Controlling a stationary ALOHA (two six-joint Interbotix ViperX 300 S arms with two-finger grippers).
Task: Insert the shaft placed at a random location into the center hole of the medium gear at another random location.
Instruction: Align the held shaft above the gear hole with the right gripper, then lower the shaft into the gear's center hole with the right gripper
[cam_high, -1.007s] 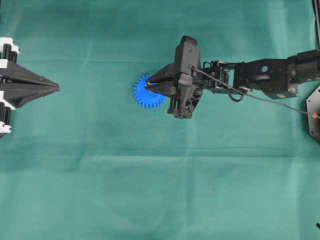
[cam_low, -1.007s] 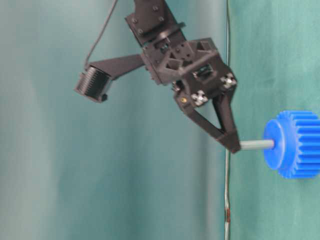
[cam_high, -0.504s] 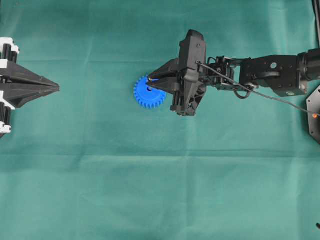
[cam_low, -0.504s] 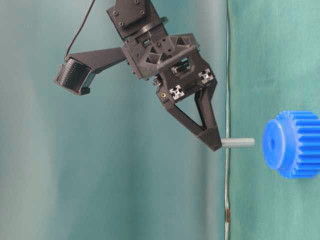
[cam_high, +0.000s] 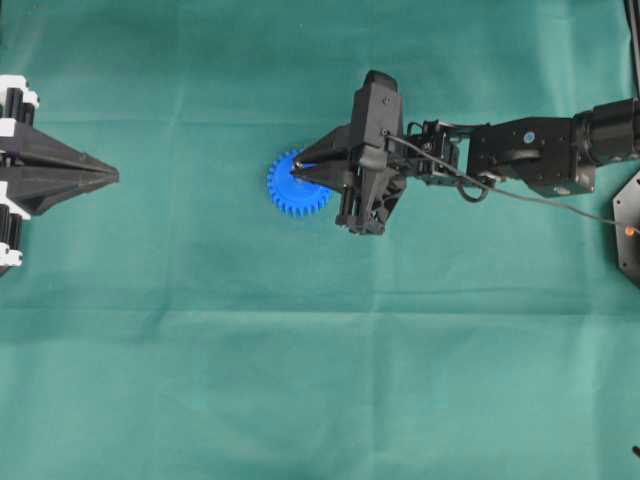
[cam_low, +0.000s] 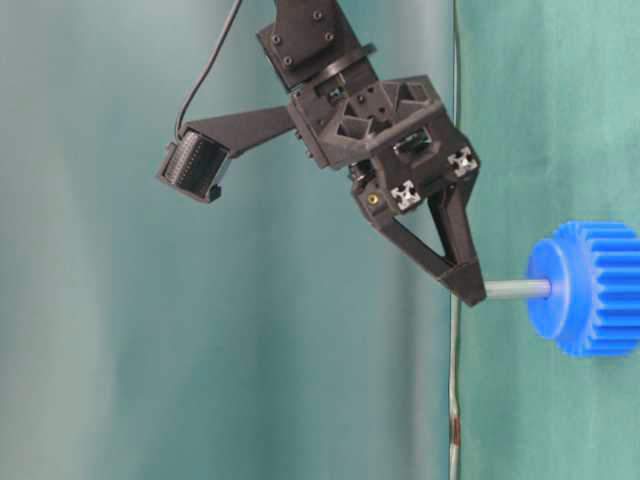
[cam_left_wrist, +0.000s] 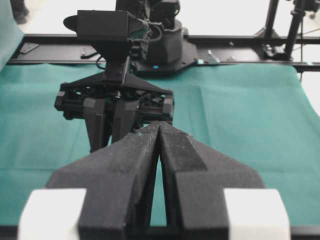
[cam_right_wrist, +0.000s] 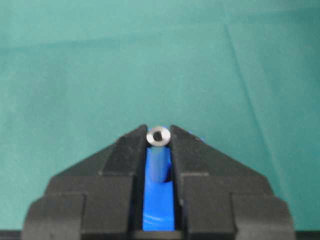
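The blue medium gear lies flat on the green cloth, left of the middle. My right gripper hangs over its hub, shut on the shaft, a thin grey pin. In the table-level view the pin runs from the right gripper to the hub face of the gear, and its free end meets the hub at its middle. The center hole is hidden behind that end. In the right wrist view the shaft's shiny ringed end sits between the fingertips, with the gear below. My left gripper is shut and empty, far to the left.
Green cloth covers the whole table. The right arm reaches in from the right edge, trailing a thin cable. A black fixture sits at the right border. In the left wrist view the right arm faces my left gripper.
Half a second ago the shaft hung clear of the gear with a gap. The right gripper has brought it back down, so its end meets the hub again. The left arm has not moved.
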